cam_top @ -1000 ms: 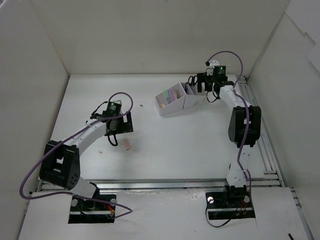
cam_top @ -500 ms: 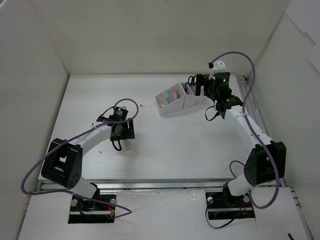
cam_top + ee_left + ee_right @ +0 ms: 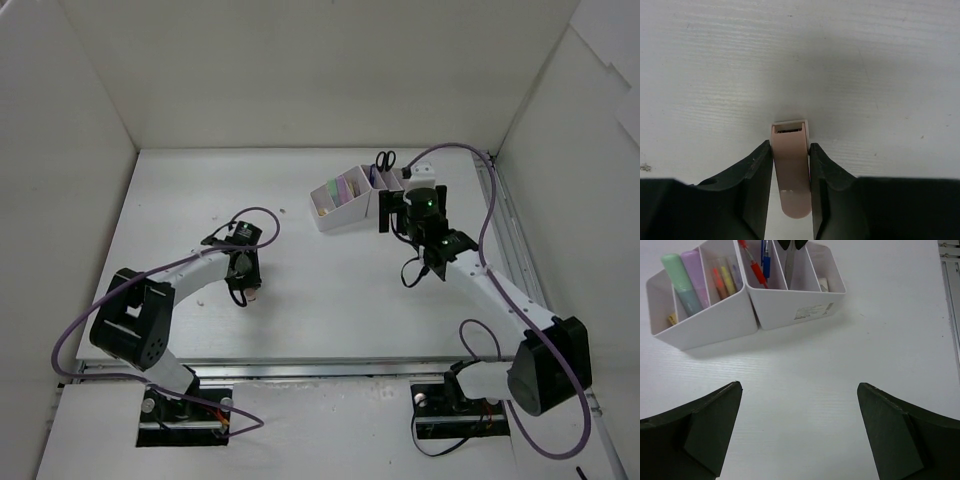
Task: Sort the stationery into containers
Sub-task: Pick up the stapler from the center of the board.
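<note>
The left pincer (image 3: 790, 150) is clamped on a pale pink stapler (image 3: 791, 185) that lies on the tabletop (image 3: 865, 75) within its grip: the pick-up step, I judge. Next comes a lift and a carry to the organizer (image 3: 790, 310), which sits ahead of the right pincer (image 3: 799, 386), itself wide apart and empty.

a robot lab test cell: plain white panels (image 3: 300, 70) wall in a white table (image 3: 330, 290) on three sides, bare metal rails (image 3: 512, 235) run off to the right of the right gripper (image 3: 797, 390), and loose lilac cables (image 3: 487, 215) loop behind it.
</note>
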### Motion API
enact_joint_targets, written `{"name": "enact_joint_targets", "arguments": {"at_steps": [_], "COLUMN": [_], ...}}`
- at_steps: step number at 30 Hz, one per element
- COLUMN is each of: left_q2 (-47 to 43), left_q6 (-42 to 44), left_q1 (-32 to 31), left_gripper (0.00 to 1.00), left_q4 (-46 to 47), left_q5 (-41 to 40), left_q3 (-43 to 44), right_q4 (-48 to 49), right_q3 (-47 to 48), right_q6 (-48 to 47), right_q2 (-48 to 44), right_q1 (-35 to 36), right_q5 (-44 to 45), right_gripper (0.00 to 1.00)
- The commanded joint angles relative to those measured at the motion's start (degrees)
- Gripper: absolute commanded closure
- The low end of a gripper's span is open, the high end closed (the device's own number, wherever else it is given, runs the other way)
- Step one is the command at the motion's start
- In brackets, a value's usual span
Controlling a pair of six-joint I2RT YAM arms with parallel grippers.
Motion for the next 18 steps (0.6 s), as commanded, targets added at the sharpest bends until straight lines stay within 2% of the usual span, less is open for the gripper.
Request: {"name": "enact_joint_targets", "arguments": {"at_steps": [1,5,6,7,8,9,12,14,15,18], "left_q2": [-1.96,-5.3,-7.74,-8.99,-11.87,-13.55,-19.7,-23.74,-24.63,-26.93], "left_q6": [0.37,2.66,3.53,5.54,6.61,7.66,10.39,12.06,12.68,13.65], "left_q1": [0.01,-0.51,-0.51,-0.51,-0.51,-0.51,-0.51,-0.51,-0.51,-0.51], "left_gripper": [0.99,1.0,1.0,1.0,1.0,1.0,1.0,1.0,1.0,1.0], "left_q4": [-0.1,2.08,4.88,6.47,10.23,12.09,19.82,25.09,30.86,38.99], "left_q5": [-2.07,0.29,1.69,6.23,8.54,13.0,19.62,28.57,34.61,43.68], "left_q3": [0.62,0.98,0.45,0.19,-0.25,-1.12,-2.97,-4.81,-6.56,-8.25], "right_q4": [3.68,7.55,8.25,9.04,9.14,9.49,12.47,17.47,22.19,28.89], "right_q3": [-2.14,-6.89,-8.47,-9.1,-9.62,-10.67,-13.92,-16.03,-17.87,-19.03], "right_q6": [2.36,-0.61,-3.32,-4.13,-7.53,-8.0,-8.27,-7.92,-6.44,-5.02], "right_q2": [-6.33,-10.54,-11.07,-11.6,-12.3,-12.66,-14.07,-14.59,-14.51,-11.97], "right_q1": [1.27,2.24,2.41,2.5,2.5,2.76,2.76,2.68,2.85,3.55], "right_q5": [0.08,-12.38,-19.98,-23.71,-31.41,-34.1,-43.6,-48.95,-53.67,-63.96], "right_gripper": [0.02,0.02,0.02,0.02,0.02,0.02,0.02,0.02,0.02,0.02]}}
